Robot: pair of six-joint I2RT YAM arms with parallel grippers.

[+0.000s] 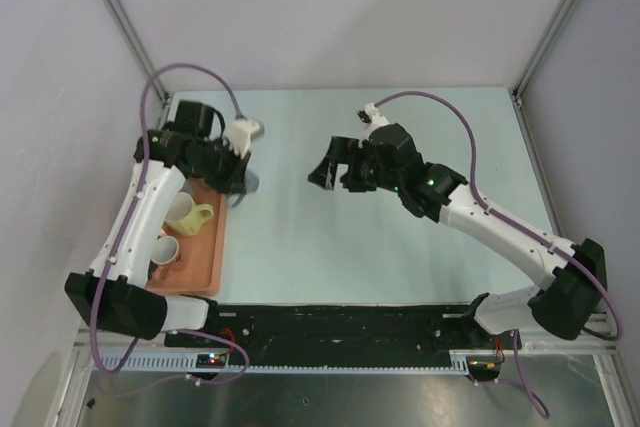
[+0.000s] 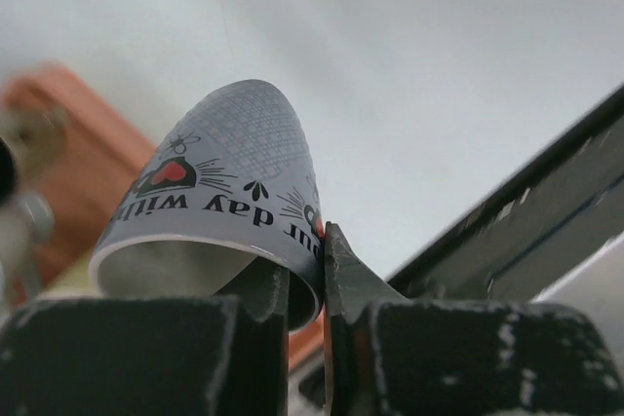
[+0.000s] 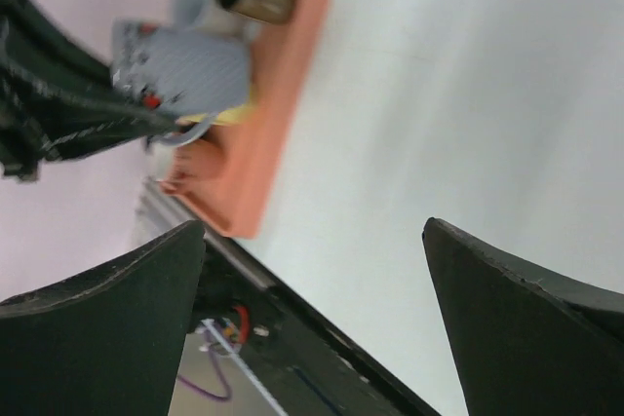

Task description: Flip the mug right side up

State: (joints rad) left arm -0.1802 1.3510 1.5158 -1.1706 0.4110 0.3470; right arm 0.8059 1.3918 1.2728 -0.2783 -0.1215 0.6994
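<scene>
Near the orange tray's (image 1: 208,265) far end, the left end effector (image 2: 322,241) pinches the mug (image 2: 234,182) by its rim, likely to rotate it upright. The right end effector (image 3: 312,231) hangs spread.

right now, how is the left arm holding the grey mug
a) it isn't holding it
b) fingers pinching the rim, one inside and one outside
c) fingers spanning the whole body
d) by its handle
B: in the left wrist view the left gripper has its fingers closed on the rim wall of the grey mug, one inside the mouth and one outside.
</scene>
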